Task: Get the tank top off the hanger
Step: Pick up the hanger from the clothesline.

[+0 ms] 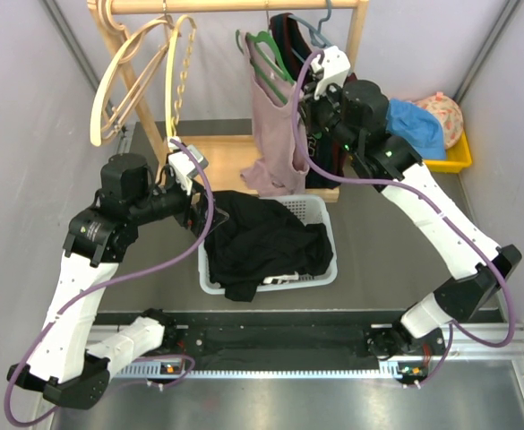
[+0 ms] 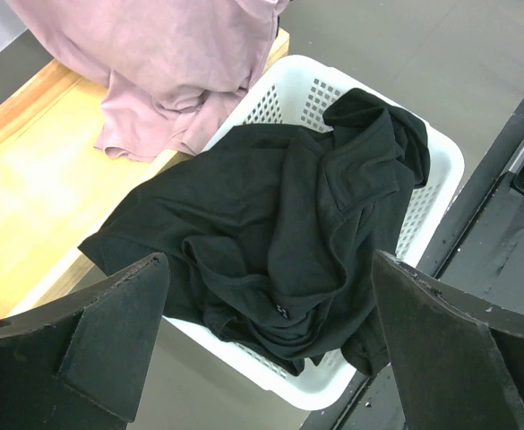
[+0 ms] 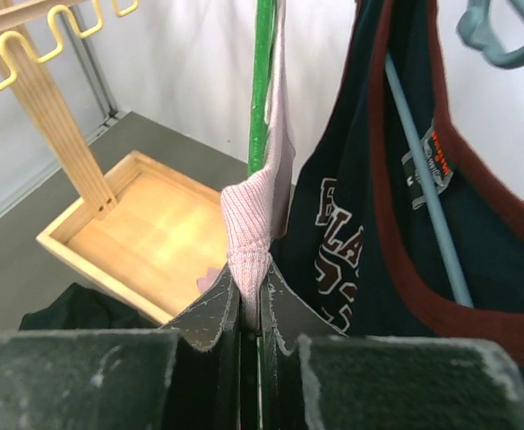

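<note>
A pink ribbed tank top hangs from a green hanger on the wooden rail. My right gripper is shut on the tank top's strap, just beside the green hanger bar. In the top view the right gripper sits at the top's right shoulder. My left gripper is open and empty, hovering over the white basket; in the top view the left gripper is at the basket's left edge. The pink hem lies on the wooden base.
The white basket holds a black garment. A navy tank top with maroon trim hangs on a blue-grey hanger beside the pink one. Empty wooden hangers hang at left. A yellow bin with clothes stands at right.
</note>
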Motion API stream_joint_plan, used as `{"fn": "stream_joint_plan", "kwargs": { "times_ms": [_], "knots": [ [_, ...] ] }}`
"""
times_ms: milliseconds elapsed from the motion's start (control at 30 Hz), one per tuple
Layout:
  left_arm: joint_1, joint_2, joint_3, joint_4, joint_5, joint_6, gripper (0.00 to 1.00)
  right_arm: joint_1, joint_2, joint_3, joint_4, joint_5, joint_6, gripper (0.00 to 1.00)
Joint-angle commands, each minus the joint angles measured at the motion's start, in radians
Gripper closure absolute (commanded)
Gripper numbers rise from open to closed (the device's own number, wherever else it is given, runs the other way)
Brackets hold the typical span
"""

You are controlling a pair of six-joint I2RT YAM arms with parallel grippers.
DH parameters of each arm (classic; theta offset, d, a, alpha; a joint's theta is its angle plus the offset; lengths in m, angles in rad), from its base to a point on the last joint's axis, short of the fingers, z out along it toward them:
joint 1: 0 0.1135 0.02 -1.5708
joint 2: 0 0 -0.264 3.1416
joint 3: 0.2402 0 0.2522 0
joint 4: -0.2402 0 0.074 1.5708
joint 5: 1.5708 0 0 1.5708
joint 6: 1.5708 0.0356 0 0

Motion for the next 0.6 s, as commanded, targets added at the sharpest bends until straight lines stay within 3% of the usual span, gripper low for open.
{"fn": "stream_joint_plan", "kwargs": {
  "times_ms": [0,367,567],
  "knots": [
    [0.003,0.003,0.010,0.045,0.011,0.008,0.01,-0.001,-0.066,0.090,0.141,0.038,-0.040,1.00],
    [0.003,0.005,0.016,0.045,0.012,0.005,0.01,-0.002,-0.147,-0.048,0.245,0.023,-0.057,1.00],
    [0.004,0.003,0.026,0.043,0.011,0.006,0.01,-0.001,-0.230,-0.134,0.123,-0.075,-0.022,1.00]
  ]
}}
